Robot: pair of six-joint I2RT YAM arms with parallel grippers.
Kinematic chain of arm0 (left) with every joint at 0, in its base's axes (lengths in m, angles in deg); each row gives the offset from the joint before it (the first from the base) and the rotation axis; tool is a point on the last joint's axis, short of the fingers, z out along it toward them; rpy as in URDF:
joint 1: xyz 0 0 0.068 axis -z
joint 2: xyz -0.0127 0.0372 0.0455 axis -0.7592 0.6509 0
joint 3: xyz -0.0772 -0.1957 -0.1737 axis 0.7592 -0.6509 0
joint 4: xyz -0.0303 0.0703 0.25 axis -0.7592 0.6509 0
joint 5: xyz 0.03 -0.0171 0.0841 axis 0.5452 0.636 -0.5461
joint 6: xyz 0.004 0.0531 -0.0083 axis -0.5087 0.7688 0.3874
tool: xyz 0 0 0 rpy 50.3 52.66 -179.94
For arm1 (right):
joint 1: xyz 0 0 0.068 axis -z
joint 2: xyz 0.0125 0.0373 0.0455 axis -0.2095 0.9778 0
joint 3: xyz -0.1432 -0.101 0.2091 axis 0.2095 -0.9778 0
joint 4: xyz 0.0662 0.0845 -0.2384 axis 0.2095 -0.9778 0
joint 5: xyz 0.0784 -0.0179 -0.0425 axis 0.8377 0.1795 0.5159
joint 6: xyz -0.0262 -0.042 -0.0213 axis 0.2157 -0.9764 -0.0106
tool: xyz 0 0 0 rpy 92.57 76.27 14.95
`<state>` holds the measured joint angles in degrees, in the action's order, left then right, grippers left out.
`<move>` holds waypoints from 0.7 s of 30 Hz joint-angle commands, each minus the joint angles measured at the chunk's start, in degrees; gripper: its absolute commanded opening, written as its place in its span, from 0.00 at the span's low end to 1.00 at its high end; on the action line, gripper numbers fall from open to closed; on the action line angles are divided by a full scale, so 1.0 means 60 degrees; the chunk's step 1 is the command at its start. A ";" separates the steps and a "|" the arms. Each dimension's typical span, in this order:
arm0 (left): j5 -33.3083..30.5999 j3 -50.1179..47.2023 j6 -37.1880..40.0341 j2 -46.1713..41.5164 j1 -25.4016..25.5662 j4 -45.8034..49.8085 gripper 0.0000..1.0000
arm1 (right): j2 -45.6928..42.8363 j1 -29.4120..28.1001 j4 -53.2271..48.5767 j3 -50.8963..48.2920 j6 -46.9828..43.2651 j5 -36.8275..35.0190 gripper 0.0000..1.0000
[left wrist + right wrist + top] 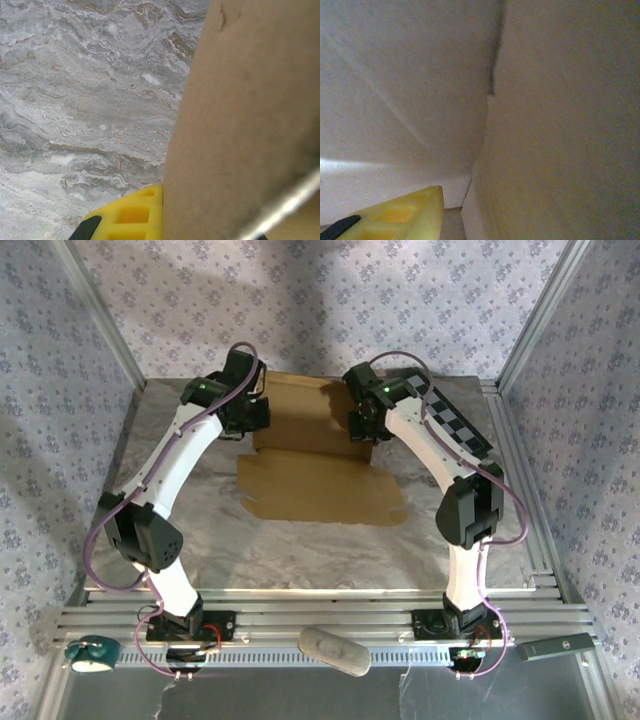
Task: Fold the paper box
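— Starting with the box (pixel 310 415): where is it found?

— It is set on the table (pixel 300 550) at the middle of the far edge. One wide flap (pixel 320 490) is laid flat toward the near edge, and the far part is flanked by the two grippers.

— How is the left gripper (pixel 252 418) placed?

— It is held at the box's left side, its jaws closed on the cardboard there. In the left wrist view the cardboard is pressed against a yellow finger (pixel 130 217), and marbled table surface is seen beside it.

— And the right gripper (pixel 362 428)?

— It is placed at the box's right side. In the right wrist view cardboard is seen close around another yellow finger (pixel 405 212), and the jaws are partly open.

— What else is noted?

— A checkerboard panel (pixel 455 425) is laid by the far right corner, partly covered by the right arm.
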<state>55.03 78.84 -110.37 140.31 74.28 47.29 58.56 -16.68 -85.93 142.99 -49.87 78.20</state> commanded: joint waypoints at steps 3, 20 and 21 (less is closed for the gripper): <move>0.0457 -0.0179 -0.0278 -0.0224 -0.0150 -0.0502 0.00 | -0.0763 0.0360 0.1051 -0.0471 0.0282 0.0798 0.46; 0.0460 -0.0003 -0.0278 -0.0153 -0.0156 -0.0452 0.00 | -0.0457 0.0739 0.1408 -0.0411 0.0391 0.1312 0.38; 0.0459 -0.0003 -0.0278 -0.0163 -0.0165 -0.0453 0.00 | -0.0470 0.0738 0.1387 -0.0480 0.0391 0.1298 0.38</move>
<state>56.87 77.72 -111.20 140.31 73.49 45.32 54.96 -11.94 -76.77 139.12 -47.95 85.67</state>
